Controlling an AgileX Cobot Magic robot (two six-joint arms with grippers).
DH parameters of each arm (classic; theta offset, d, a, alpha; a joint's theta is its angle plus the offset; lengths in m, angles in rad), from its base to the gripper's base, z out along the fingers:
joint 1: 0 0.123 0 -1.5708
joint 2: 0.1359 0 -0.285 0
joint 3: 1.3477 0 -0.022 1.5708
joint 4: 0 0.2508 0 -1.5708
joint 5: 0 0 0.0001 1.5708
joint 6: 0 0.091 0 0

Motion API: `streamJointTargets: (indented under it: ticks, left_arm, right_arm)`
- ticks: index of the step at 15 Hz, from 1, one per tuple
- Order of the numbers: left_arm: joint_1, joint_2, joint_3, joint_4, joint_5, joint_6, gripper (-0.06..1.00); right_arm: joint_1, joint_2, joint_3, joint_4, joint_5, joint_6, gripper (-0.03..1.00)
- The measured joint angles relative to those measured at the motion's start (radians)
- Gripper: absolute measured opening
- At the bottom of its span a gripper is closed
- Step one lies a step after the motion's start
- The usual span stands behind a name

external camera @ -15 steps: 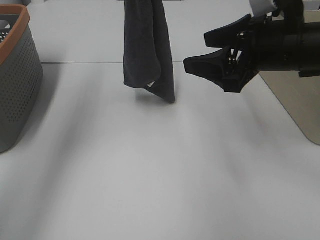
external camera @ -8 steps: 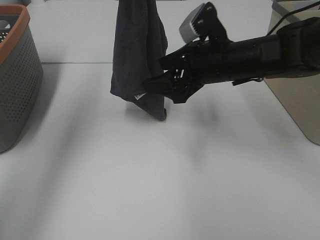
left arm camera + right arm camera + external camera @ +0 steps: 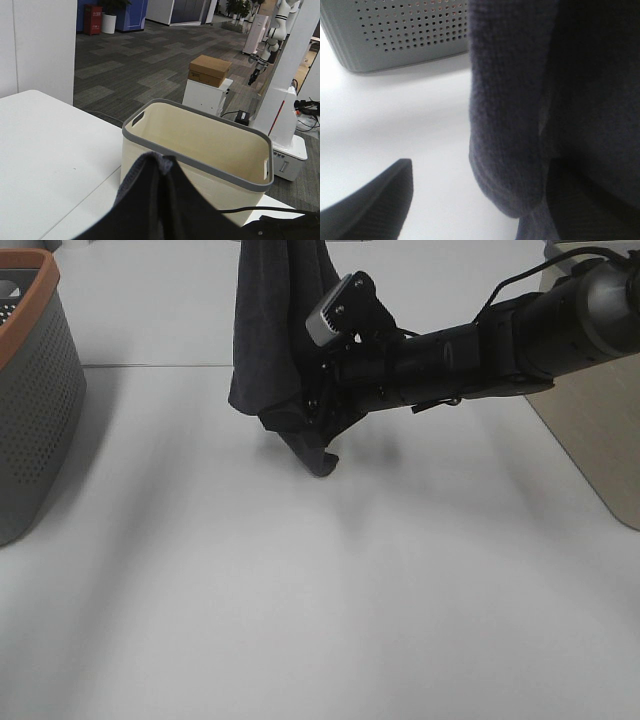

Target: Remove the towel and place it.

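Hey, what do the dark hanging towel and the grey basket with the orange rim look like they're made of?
The towel looks like charcoal terry cloth, probably cotton: fuzzy matte pile, soft folds. The basket looks like moulded plastic in matte grey: a rigid wall with regular rows of small holes and a smooth orange rim.

Plain white matte tabletop (image 3: 300, 590) with a thin seam running across toward 12 o'clock. Past it there's a grey patterned carpet-tile floor (image 3: 125, 60), a brown cardboard box (image 3: 210, 70) sitting on a small white cabinet (image 3: 202, 97), and a white wall panel (image 3: 40, 50) alongside.
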Motion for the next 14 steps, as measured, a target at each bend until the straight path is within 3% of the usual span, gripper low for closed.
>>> streamJointTargets:
  ticks: [4, 6, 9, 10, 12, 14]
  left_arm:
    - [0.000, 0.000, 0.000, 0.000, 0.000, 0.000, 0.00]
    - [0.000, 0.000, 0.000, 0.000, 0.000, 0.000, 0.00]
    - [0.000, 0.000, 0.000, 0.000, 0.051, -0.018, 0.00]
    - [0.000, 0.000, 0.000, 0.000, 0.062, -0.021, 0.00]
    - [0.000, 0.000, 0.000, 0.000, 0.116, -0.025, 0.00]
    - [0.001, 0.000, 0.007, 0.000, 0.194, -0.040, 0.00]
  right_arm:
    - [0.000, 0.029, -0.029, 0.000, 0.000, 0.057, 0.66]
    - [0.000, 0.030, -0.029, 0.001, 0.000, 0.079, 0.53]
    - [0.000, 0.022, -0.029, -0.011, -0.001, 0.103, 0.26]
    - [0.000, 0.017, -0.029, -0.028, -0.002, 0.119, 0.23]
    - [0.000, -0.027, -0.029, -0.135, -0.023, 0.247, 0.05]
    - [0.000, -0.080, -0.029, -0.321, -0.036, 0.406, 0.02]
